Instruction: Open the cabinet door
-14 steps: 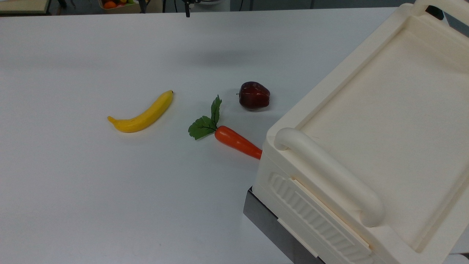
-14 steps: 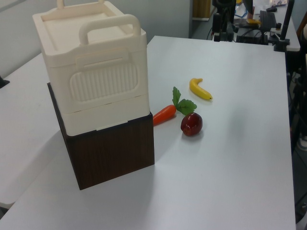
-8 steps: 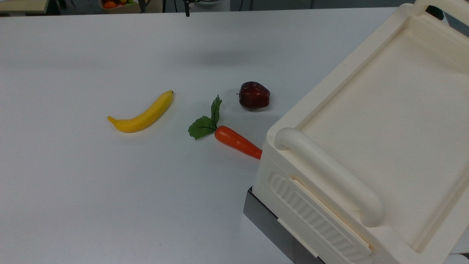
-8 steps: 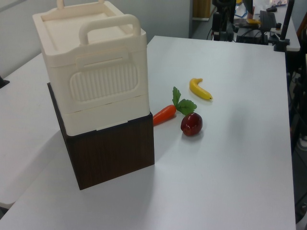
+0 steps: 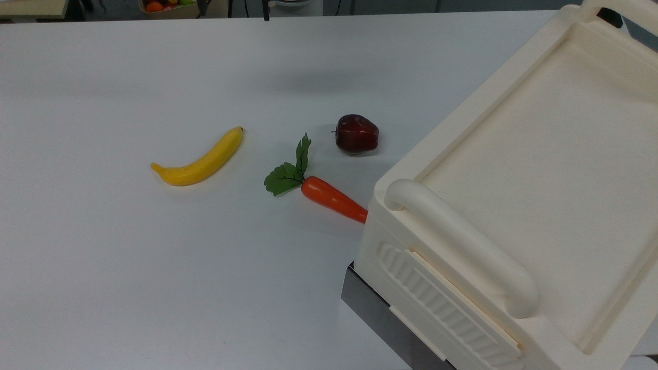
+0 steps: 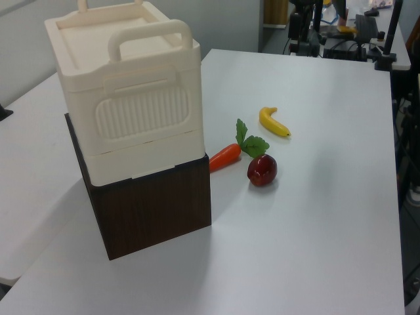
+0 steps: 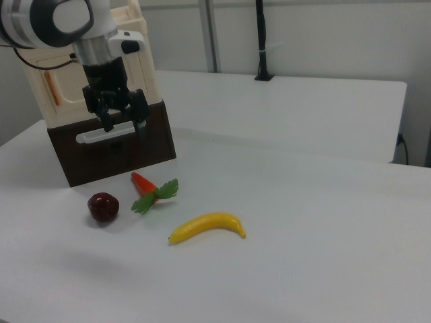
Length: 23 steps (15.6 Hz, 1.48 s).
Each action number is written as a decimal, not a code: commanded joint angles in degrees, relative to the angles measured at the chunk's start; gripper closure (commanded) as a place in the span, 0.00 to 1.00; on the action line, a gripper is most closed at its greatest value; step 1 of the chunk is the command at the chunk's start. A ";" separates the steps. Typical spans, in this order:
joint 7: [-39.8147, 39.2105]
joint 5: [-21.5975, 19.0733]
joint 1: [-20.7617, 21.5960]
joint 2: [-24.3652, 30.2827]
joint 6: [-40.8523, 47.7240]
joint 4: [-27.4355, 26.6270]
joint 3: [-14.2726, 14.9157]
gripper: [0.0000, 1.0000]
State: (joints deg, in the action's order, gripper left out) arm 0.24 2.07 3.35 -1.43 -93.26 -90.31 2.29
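Nothing on the table (image 7: 303, 202) has moved since the earlier frames; only the dark arm hardware at the far edge of the top view has shifted slightly.

Nearest in the right view lies the banana (image 7: 207, 227). Behind it are the carrot (image 7: 143, 183) and the apple (image 7: 103, 206), all clear of the work.

The gripper (image 7: 123, 124) hangs fingers-down with its jaws spread and empty, high up at the table's far edge and well short of the cabinet (image 7: 145, 67).

Behind the arm, on the cream face, is the cabinet door (image 7: 67, 84). It looks shut, with its copper handle (image 7: 51, 89) upright along the right view's left edge.

The step in hand is judged to be the approach. To do it well, the claw should move over to the cabinet, turn to straddle that slim bar and close squarely on it. It should then pull along the door's swing arc rather than straight out, so the cabinet does not slide.
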 commanded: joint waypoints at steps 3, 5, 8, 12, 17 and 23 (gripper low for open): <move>-0.06 -2.69 4.47 -1.91 -5.78 4.00 0.17 0.00; -1.29 -3.39 6.40 -2.00 -6.50 4.35 0.17 0.00; -6.11 -4.44 9.92 -4.01 -6.76 7.85 0.17 0.00; -16.21 -9.19 12.91 -5.51 -13.69 9.01 0.17 0.00; -24.13 -13.05 16.86 -6.65 -18.09 9.01 0.17 0.00; -30.38 -16.21 21.08 -8.23 -27.22 8.31 0.00 0.00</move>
State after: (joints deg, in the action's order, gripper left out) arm -27.01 -10.97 22.34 -8.43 -114.81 -82.45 1.60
